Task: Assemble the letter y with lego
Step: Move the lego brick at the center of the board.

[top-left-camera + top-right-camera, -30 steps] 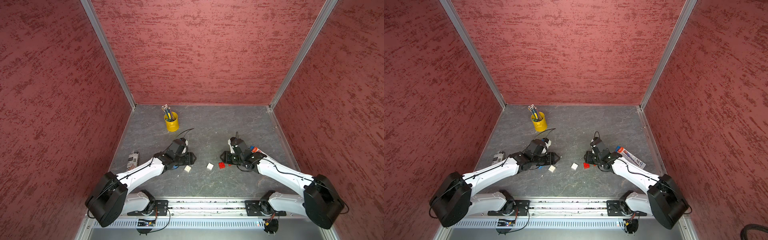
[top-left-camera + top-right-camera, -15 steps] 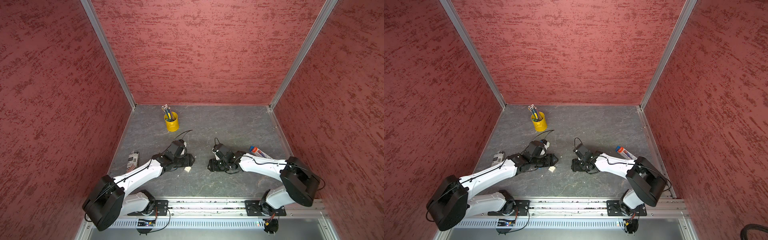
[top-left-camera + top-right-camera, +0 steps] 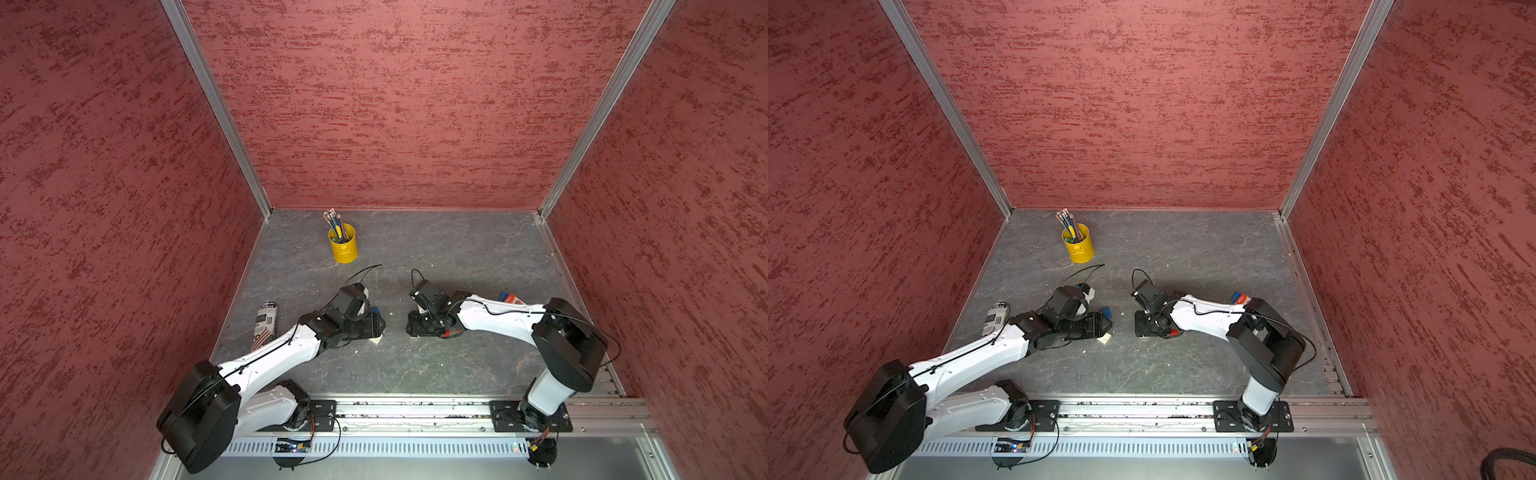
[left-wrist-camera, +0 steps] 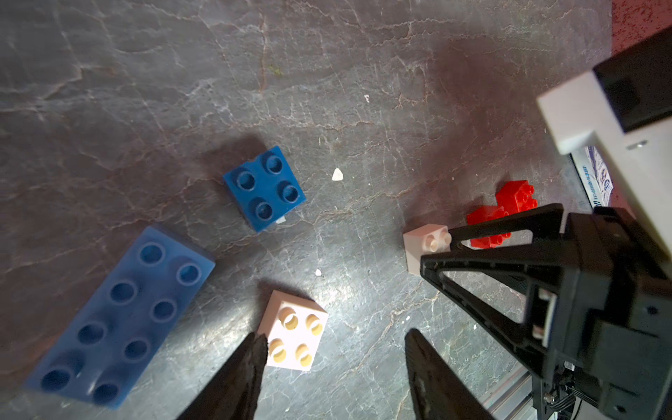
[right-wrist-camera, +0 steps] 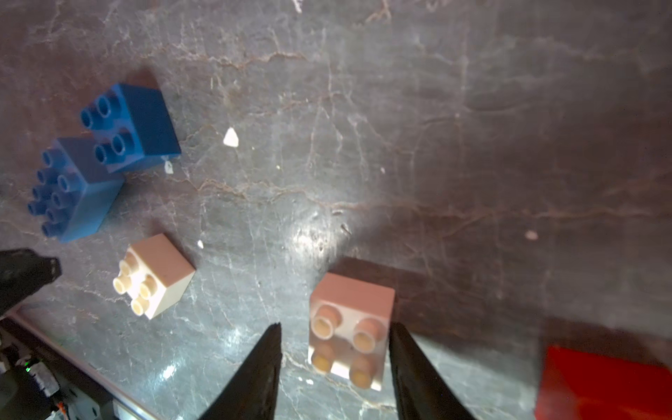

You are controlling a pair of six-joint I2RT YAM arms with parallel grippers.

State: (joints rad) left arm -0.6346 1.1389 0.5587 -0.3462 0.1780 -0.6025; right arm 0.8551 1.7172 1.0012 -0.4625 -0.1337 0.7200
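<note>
Low at the centre of both top views, over the table [image 3: 457, 249], your right end effector [image 5: 335, 325] stands jaws apart, straddling a white brick [image 5: 351, 298]. One finger is just beside it and the other shows a gap, so it is not clamped. Facing it, your left end effector [image 4: 332, 338] is apart too, with a second white brick [image 4: 294, 329] against one fingertip. Nearby lie the small blue brick [image 4: 264, 187] and the long blue brick [image 4: 123, 316], both loose. Two red bricks [image 4: 516, 196] sit close together under the right wrist. Up at the table's upper left, the yellow cup [image 3: 344, 245] holds pencils [image 3: 334, 224]. A can [image 3: 264, 328] lies along the left edge. You have open room toward the back wall.
</note>
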